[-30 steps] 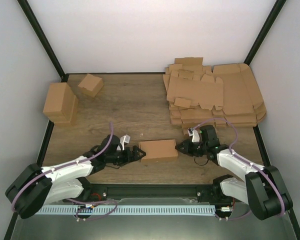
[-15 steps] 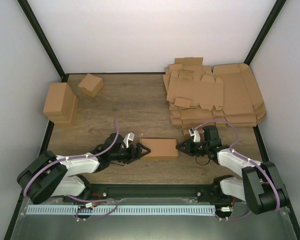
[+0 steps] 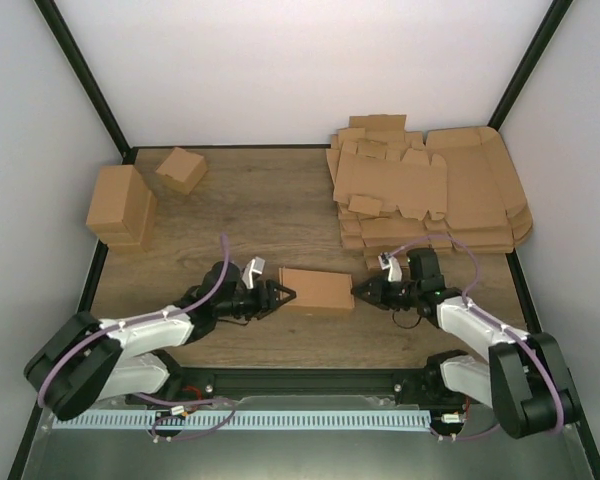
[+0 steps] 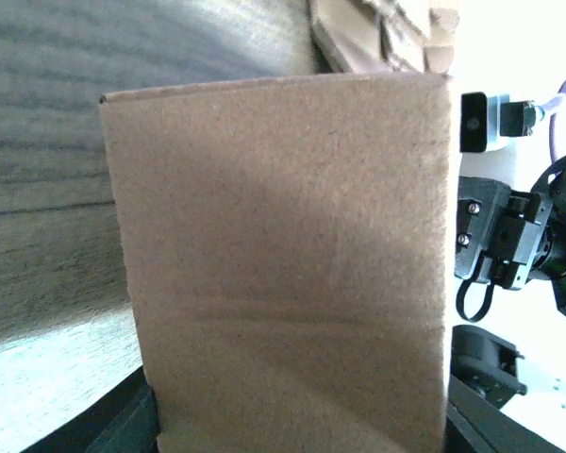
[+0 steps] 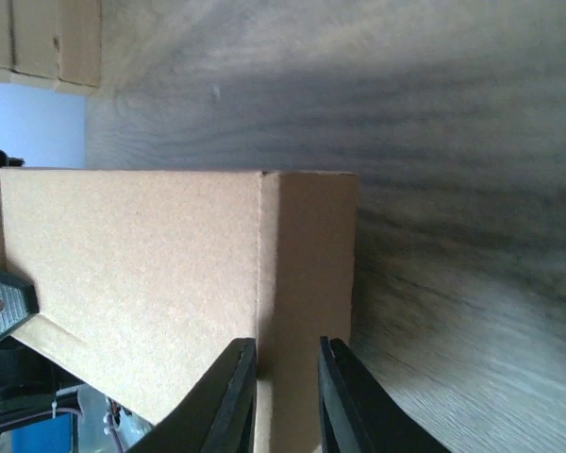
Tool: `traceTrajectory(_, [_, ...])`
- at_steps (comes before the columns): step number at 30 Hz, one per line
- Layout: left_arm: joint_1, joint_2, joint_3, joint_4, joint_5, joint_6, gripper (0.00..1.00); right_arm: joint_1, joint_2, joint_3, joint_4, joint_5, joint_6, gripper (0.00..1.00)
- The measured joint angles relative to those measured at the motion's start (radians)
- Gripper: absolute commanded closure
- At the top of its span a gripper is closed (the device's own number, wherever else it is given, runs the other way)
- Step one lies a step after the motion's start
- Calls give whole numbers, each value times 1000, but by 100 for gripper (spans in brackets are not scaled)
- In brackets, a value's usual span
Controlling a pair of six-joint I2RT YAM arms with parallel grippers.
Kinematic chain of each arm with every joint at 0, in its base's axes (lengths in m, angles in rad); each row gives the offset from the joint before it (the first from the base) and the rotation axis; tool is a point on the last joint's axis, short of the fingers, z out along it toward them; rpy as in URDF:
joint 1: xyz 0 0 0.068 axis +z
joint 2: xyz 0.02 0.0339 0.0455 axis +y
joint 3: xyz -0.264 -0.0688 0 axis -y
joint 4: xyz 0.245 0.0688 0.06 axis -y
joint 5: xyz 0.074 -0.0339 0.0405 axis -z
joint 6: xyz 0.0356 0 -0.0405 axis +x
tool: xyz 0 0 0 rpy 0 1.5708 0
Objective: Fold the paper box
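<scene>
And here's the box [image 3: 316, 290], a closed brown oblong held just off the wooden table [image 3: 260, 215], front and centre, long side running left to right, squarely between the two arms. Both arms reach low and inward, one to each end.

On the left, the left gripper [image 3: 288, 296] straddles the box's left end. From its wrist camera the cardboard fills nearly the whole view, and the dark fingers [image 4: 123, 429] sit flush against the top and underside, one on each. That looks like a clamp across the box's thickness, jaws about halfway in, with the box seated deep between them.

On the right, the right gripper [image 3: 357, 290] noses up to the opposite end. Its own camera shows the box's top and its short end face, corner crease sharp and clean, and the two fingers [image 5: 231, 396] only a narrow slit apart, with a strip of cardboard showing in the gap. The tips lie over the end face, right beside that corner. Whether they nip anything or merely press there, I cannot tell. At the far left of that view, a dark fingertip of the other gripper lies on the box's top.

At back right lies a heap of flat sheets [image 3: 420, 195], die-cut, flaps sticking out every way. At back left stands a tall box [image 3: 120, 205], with a small cube [image 3: 181, 168] just behind it, turned at an angle. Both sit well apart from the arms.
</scene>
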Motion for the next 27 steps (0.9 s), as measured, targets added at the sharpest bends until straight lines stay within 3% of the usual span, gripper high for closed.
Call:
traceTrajectory(7, [150, -226, 40, -160, -12, 10, 47, -1, -157, 118, -117, 55, -10, 66])
traceTrajectory(13, [503, -354, 206, -389, 55, 97, 48, -1, -283, 178, -168, 108, -11, 65])
traceTrajectory(17, [821, -339, 351, -506, 161, 151, 48, -1, -305, 178, -186, 114, -10, 65])
traceTrajectory(21, [1060, -274, 490, -560, 229, 156, 48, -1, -306, 170, -190, 110, -6, 64])
traceTrajectory(27, [1215, -210, 608, -532, 213, 71, 46, -1, -313, 163, -182, 94, 5, 64])
